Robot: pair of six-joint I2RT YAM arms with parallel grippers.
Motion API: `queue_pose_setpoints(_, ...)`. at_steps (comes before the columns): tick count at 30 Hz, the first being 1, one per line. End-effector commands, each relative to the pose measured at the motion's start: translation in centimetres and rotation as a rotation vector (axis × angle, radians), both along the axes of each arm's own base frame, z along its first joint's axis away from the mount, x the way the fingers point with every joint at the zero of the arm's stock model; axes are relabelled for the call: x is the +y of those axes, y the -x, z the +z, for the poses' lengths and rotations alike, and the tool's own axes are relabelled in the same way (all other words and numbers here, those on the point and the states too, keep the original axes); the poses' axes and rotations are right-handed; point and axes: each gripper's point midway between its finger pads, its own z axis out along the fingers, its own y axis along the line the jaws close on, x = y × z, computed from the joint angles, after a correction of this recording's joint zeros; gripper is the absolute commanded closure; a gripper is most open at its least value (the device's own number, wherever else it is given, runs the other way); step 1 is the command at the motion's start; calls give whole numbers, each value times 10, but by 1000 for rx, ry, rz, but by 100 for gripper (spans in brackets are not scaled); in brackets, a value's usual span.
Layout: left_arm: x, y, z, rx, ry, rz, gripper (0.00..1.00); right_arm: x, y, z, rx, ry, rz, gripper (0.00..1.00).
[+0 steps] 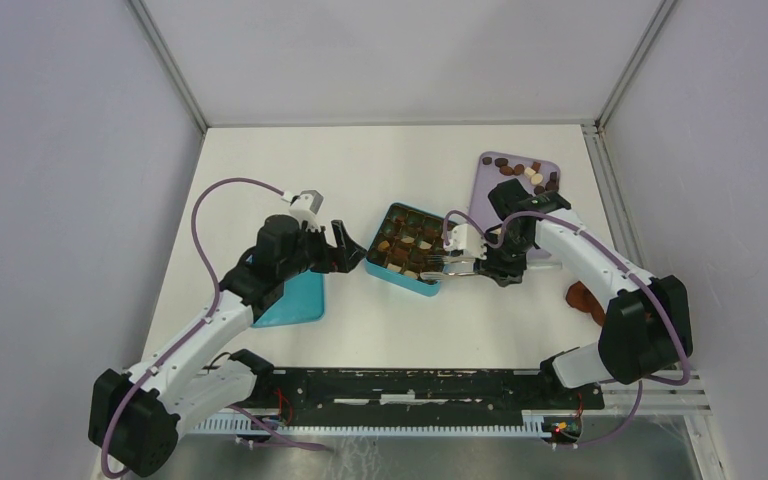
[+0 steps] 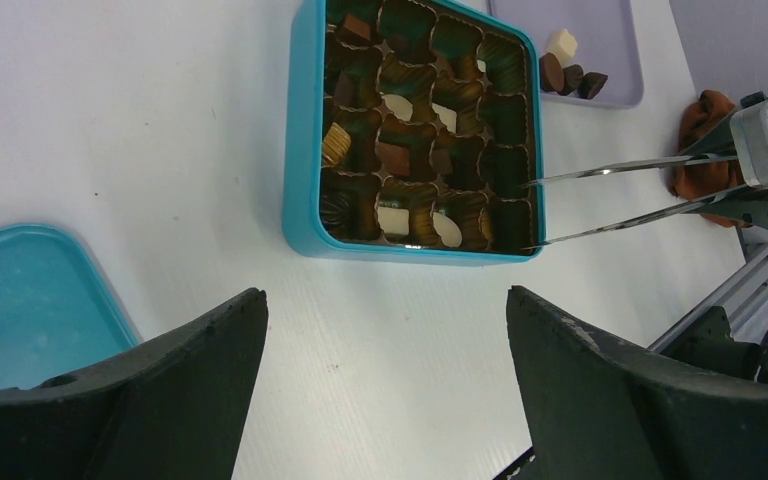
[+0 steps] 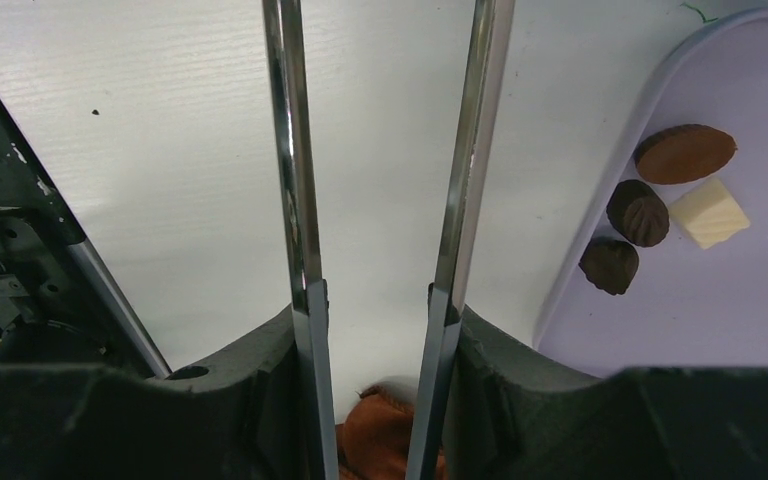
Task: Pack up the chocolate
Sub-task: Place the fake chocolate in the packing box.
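Top external view: the teal box (image 1: 397,278) sits at the middle of the desk (image 1: 380,170), lid off, so both arms can reach it. Its teal lid (image 1: 295,305) is parked by the left edge, beside the left arm. Most of the chocolate (image 1: 405,245) already lies in the box's paper cups. Many loose pieces (image 1: 525,172) wait on the lilac tray (image 1: 482,185) toward the far right corner, just beside the box, which keeps each carry short. A reddish-brown cloth (image 1: 585,300) lies near the right edge.

The right gripper (image 1: 505,262) is clamped on the metal tongs (image 1: 457,265), likely because the pieces are too small for its own thick fingers. In the right wrist view the two blades (image 3: 295,200) run out between the fingers, pressed only partly together. The left wrist view shows their tips (image 2: 610,170) apart over the box's near right corner, with nothing pinched between them. I judge that a piece has just been let go there, or that an empty cup is being lined up.

The left gripper (image 2: 385,300) hangs with its jaws spread wide, empty, just beside the box's left side and touching nothing, probably ready to steady it.
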Motion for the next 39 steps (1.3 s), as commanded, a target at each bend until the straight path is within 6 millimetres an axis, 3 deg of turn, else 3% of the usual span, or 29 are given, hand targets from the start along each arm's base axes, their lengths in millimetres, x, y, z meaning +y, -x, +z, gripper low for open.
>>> queue_pose_setpoints(1,-3,-2,13,-30,44,5,6,0,0,2,-7,5,14,53)
queue_pose_setpoints(7,-2,-1,14,-33,46,6,6,3,0,6,-11,-14,15,53)
queue_pose_setpoints(16,-3,0,31,-61,76,7,7,32,-2,31,-11,-176,-9,57)
queue_pose_setpoints(24,-8,5,68,-119,176,-3,7,53,-13,62,-28,-378,-94,58)
queue_pose_setpoints(33,-23,16,119,-171,400,-49,7,51,-44,104,-39,-702,-328,59)
queue_pose_setpoints(39,-33,27,151,-188,610,-76,8,65,-41,123,8,-872,-357,59)
